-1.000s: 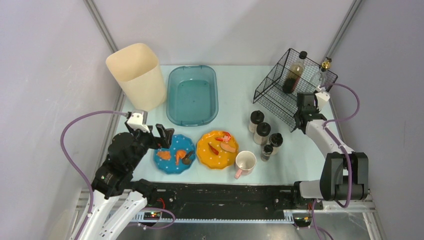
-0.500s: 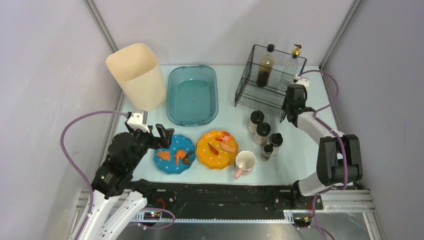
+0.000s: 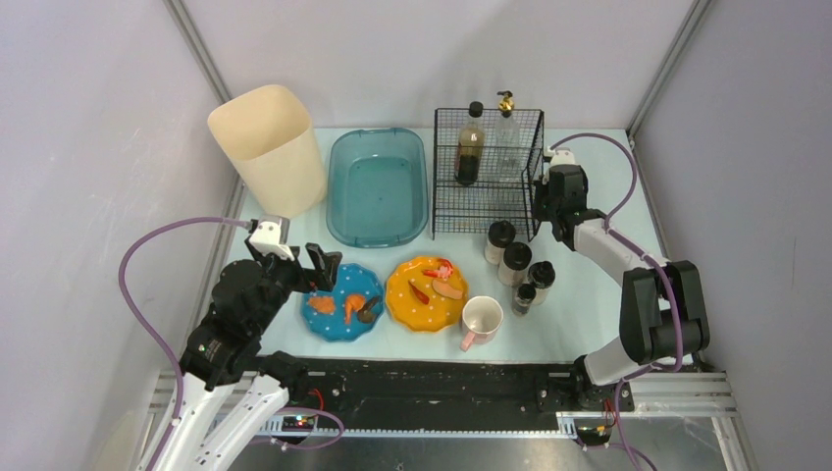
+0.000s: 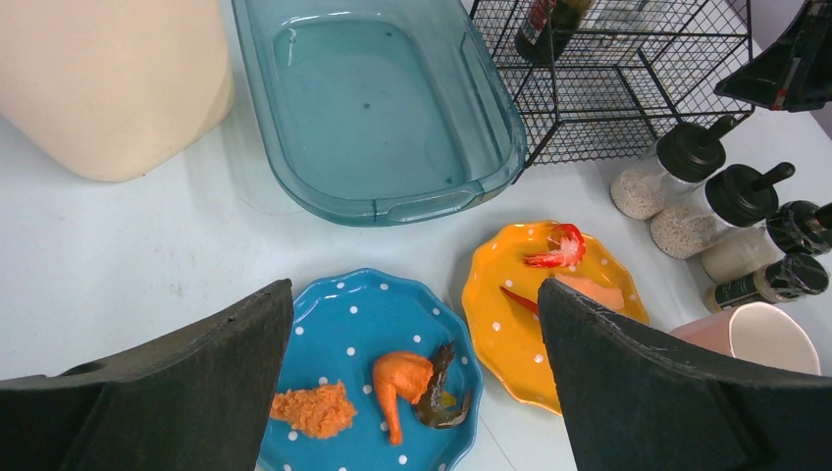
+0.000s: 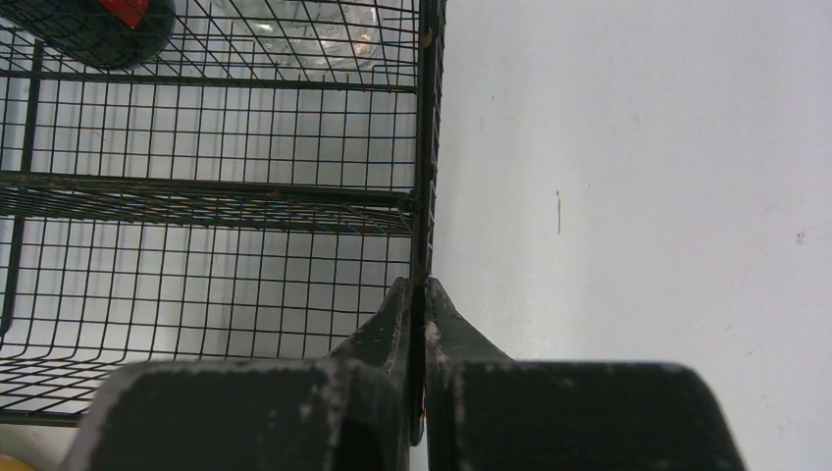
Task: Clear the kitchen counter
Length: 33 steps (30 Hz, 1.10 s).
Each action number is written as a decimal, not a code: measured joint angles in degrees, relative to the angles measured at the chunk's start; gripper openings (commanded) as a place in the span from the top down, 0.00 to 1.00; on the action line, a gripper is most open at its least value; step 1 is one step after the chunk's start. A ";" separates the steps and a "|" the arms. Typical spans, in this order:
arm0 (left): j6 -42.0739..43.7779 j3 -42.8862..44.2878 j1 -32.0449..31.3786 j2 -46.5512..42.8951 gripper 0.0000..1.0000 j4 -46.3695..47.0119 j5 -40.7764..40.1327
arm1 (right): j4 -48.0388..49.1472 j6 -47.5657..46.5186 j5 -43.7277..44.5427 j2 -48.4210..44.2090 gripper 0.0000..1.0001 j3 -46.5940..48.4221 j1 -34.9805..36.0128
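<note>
My right claw (image 5: 418, 294) pinches the black wire rack (image 3: 486, 191) by one post.
A slip could topple the tall glass bottles (image 3: 470, 152) inside.

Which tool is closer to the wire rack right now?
Right. The right tool is shut on a wire at the right edge of the wire rack. The left tool is open by the blue plate, well clear of the rack.

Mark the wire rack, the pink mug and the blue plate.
wire rack (image 3: 481, 211): top external view, lower mesh shelf.
pink mug (image 3: 482, 316): top external view, cup interior.
blue plate (image 4: 365, 316): left wrist view, bare glaze above the food.
</note>
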 measured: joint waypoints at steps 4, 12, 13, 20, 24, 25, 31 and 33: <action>0.00 0.00 0.00 0.00 0.02 0.00 0.00 | -0.17 0.68 0.20 -0.02 0.87 0.04 0.02; 0.00 0.00 0.00 0.00 0.02 0.00 0.00 | -2.69 4.63 1.79 -4.07 0.55 0.11 0.57; 0.00 0.00 0.00 0.00 0.02 -0.02 0.00 | -2.78 4.85 2.03 -5.29 0.53 0.11 0.63; 0.00 0.00 0.00 -0.02 0.02 0.00 0.00 | -4.57 5.22 3.41 -14.36 0.39 0.11 1.36; 0.00 0.00 0.00 -0.02 0.02 0.00 0.02 | -6.56 5.86 3.37 -18.08 0.36 0.11 1.88; 0.00 0.00 0.00 -0.02 0.02 -0.02 0.02 | -7.06 5.86 3.39 -19.04 0.32 0.11 2.29; 0.00 0.00 0.00 -0.02 0.02 0.00 0.02 | -5.38 4.57 3.56 -21.99 0.20 0.11 6.73; 0.00 0.00 0.00 -0.02 0.02 0.00 0.02 | -3.30 3.50 3.96 -21.92 0.20 0.35 8.41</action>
